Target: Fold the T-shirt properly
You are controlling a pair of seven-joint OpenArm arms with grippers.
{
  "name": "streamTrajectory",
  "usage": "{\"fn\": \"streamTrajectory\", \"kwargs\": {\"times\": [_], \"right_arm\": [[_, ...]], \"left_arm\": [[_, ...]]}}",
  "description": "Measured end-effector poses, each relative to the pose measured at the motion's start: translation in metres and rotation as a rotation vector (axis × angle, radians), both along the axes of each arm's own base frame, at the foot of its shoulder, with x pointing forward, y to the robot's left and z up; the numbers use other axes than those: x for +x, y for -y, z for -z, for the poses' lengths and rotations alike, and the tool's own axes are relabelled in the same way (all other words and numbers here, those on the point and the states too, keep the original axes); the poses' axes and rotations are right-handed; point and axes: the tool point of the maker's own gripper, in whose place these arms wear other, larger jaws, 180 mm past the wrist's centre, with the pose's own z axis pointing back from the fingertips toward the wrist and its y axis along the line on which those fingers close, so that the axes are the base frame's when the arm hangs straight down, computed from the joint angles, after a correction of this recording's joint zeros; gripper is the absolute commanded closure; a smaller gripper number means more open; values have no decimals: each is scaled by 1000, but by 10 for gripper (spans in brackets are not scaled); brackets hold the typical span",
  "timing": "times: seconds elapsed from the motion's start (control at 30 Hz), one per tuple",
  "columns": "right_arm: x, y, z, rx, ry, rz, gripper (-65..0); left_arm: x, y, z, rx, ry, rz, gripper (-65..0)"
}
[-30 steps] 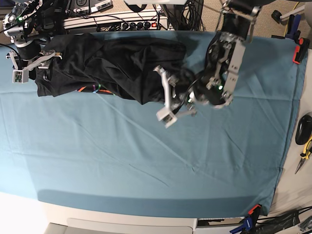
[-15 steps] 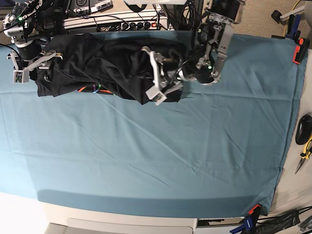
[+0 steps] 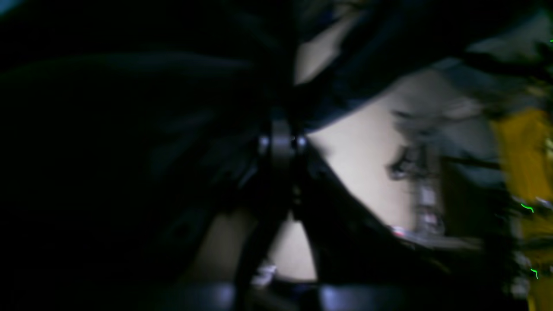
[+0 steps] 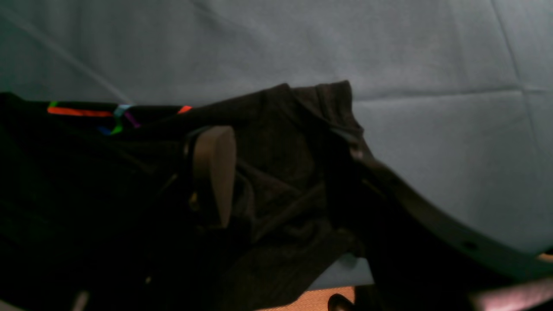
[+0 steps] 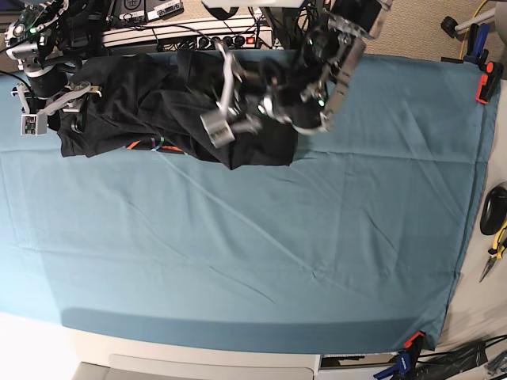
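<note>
The black T-shirt (image 5: 158, 111) lies bunched along the far left of the teal table cloth (image 5: 238, 253), with its rainbow neckline trim (image 5: 154, 145) showing at the near edge. My left gripper (image 5: 224, 111) hovers over the shirt's middle, blurred by motion. In the left wrist view the left gripper (image 3: 283, 142) is shut, with black fabric pinched between its fingers. My right gripper (image 5: 52, 107) sits at the shirt's left end. The right wrist view shows the right gripper (image 4: 281, 142) open, with a folded edge of the T-shirt (image 4: 302, 129) lying between the fingers and the trim (image 4: 82, 112) to the left.
A power strip with cables (image 5: 190, 36) runs along the table's far edge. An orange clamp (image 5: 485, 83) holds the cloth at the right, another clamp (image 5: 412, 342) at the near right corner. Hand tools (image 5: 495, 229) lie beyond the right edge.
My left arm has swept left and toward the far edge, carrying the shirt's right end over its body. The right arm has stayed in place.
</note>
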Motion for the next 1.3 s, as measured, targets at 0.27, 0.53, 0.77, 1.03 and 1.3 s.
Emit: {"fn": "streamTrajectory", "kwargs": {"times": [0.27,0.53,0.77,1.03,1.3], "right_arm": [[0,0,0,0,0,0,-324],[0,0,0,0,2,0,-324],[0,0,0,-1,3,0,-324],[0,0,0,0,3,0,-324],[0,0,0,0,3,0,-324]], "left_arm": [[66,-70,28,227,48,-273,0],[43,-80,48,252,-22,-283,0],[38,-70,41,184,-58,-283,0],[36,-47,32,146,-32,-267,0],[29,-41,50,289,71,-217,0]]}}
